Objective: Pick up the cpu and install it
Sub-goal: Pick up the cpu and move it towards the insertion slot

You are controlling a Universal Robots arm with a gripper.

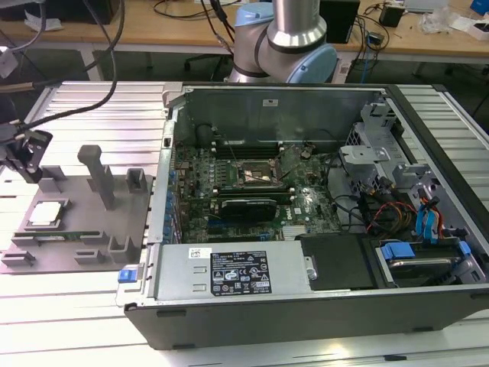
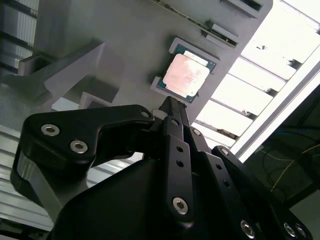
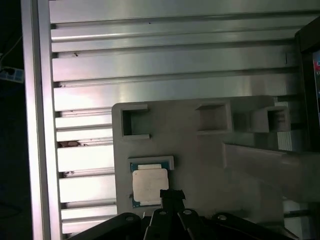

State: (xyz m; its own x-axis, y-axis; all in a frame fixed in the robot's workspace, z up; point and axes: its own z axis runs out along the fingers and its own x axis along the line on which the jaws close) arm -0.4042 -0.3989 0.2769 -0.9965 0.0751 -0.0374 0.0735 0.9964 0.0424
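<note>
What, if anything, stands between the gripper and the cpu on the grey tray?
Nothing visible does. In both wrist views the gripper hangs near the cpu, which lies bare in its nest on the grey tray, with only open air between them. The tray's upright post stands off to one side.

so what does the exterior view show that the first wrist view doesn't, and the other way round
Exterior view's extras: the open computer case, its motherboard with the dark socket, and the arm.

First wrist view's extra: a close look down on the cpu, showing its pale top and blue-green edge.

Shared: the cpu seated in the grey tray on the slatted table.
</note>
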